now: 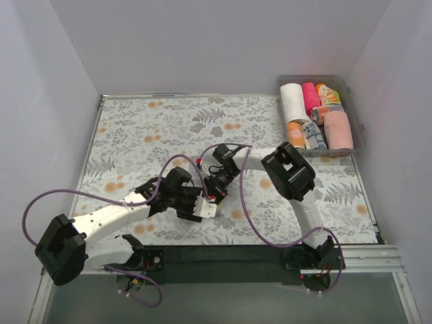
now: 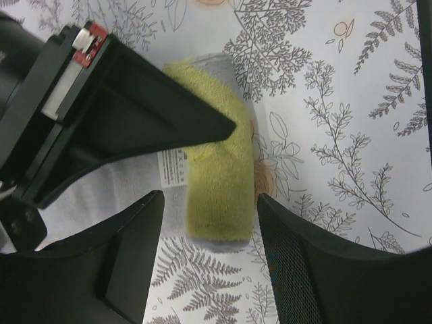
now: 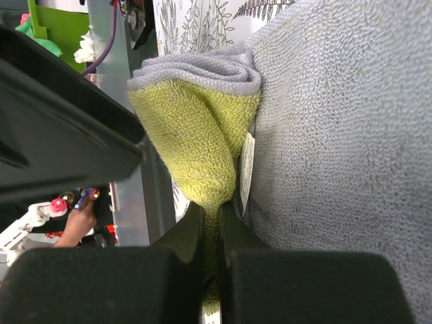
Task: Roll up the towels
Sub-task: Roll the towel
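My right tool [image 3: 210, 217] is clenched on a fold of the yellow-green towel [image 3: 196, 142], the cloth pinched between its two black fingers. The towel's grey reverse wraps over the top of the fold and spreads to the right in that wrist view.

My left tool [image 2: 209, 198] stands released, its fingers straddling the short roll from either side. In its own wrist view the right-hand finger is just beside the roll's edge. The other finger stands apart from the roll, with a white label [image 2: 172, 169] showing in the gap. The right tool's black tip lies across the upper part of the roll there.

The towel sits on the floral-covered bench [image 1: 135, 128], near the middle and toward the near edge. It is well apart from the left and far edges and the white walls [image 1: 40, 81] that close them in. A clear bin [image 1: 358, 131] at the far right corner holds the rolled towels [image 1: 293, 101], white, pink, orange and peach, well apart from both tools.

The left arm [image 1: 101, 219] reaches low from the near left toward the centre. The right arm [image 1: 290, 172] rises to a high elbow and folds back left.
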`<state>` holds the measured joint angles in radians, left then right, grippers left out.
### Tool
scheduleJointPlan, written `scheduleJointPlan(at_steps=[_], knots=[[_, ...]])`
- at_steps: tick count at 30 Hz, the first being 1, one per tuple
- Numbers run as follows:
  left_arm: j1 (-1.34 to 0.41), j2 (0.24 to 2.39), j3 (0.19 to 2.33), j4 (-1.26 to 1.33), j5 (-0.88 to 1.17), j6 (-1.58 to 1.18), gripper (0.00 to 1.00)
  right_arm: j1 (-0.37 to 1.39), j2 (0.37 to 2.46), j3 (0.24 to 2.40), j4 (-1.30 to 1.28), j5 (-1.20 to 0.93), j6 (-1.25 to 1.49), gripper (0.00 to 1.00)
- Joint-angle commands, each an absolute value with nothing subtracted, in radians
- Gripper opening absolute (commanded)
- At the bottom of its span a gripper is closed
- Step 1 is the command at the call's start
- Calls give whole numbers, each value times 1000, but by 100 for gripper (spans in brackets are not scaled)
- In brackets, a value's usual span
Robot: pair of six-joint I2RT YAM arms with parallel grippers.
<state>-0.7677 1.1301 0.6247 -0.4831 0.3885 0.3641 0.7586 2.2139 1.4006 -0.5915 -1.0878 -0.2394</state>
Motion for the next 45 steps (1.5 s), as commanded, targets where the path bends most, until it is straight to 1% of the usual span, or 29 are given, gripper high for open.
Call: scheduleJointPlan(at_steps=[1,4,7,10,14,15,17,18,19,20,23,24,27,30,36,38,41,45], knots=[[-814,1150,621,-431,370,406,54,762,2286,1394,-611,-922,-281,1],[-830,1193,624,-411,368,405,53,759,2290,1397,-617,-931,-281,1],[-833,1262,609,-384,338,414,48,756,2293,1396,-621,-940,-281,1],[-834,1287,583,-362,316,442,43,752,2296,1394,-623,-949,-279,1],[-836,1307,560,-382,321,449,24,746,2298,1396,-624,-954,-275,1],[-836,1315,563,-402,340,446,16,742,2295,1397,-627,-951,-275,1],[-835,1334,572,-463,373,424,9,736,2281,1397,-626,-939,-272,1],[-834,1342,577,-485,417,413,3,727,2275,1397,-627,-936,-264,1],[-830,1356,581,-506,437,393,0,721,2255,1399,-629,-921,-262,1],[-827,1361,589,-535,455,379,0,716,2243,1399,-629,-914,-261,4],[-787,1399,604,-596,543,370,0,674,2177,1394,-632,-896,-261,23],[-773,1411,618,-612,558,373,0,648,2158,1387,-632,-893,-265,36],[-718,1463,667,-682,635,403,0,592,2082,1370,-637,-865,-284,52],[-661,1535,718,-768,719,442,0,552,1985,1333,-629,-795,-324,57],[-565,1735,871,-923,833,486,0,529,1700,1178,-522,-634,-367,58],[-534,1814,932,-963,850,485,0,531,1651,1135,-494,-592,-373,58],[-491,1917,1009,-1009,877,488,1,558,1577,1098,-476,-537,-402,58],[-450,2031,1087,-1052,882,500,3,687,1537,1088,-474,-460,-463,57]])
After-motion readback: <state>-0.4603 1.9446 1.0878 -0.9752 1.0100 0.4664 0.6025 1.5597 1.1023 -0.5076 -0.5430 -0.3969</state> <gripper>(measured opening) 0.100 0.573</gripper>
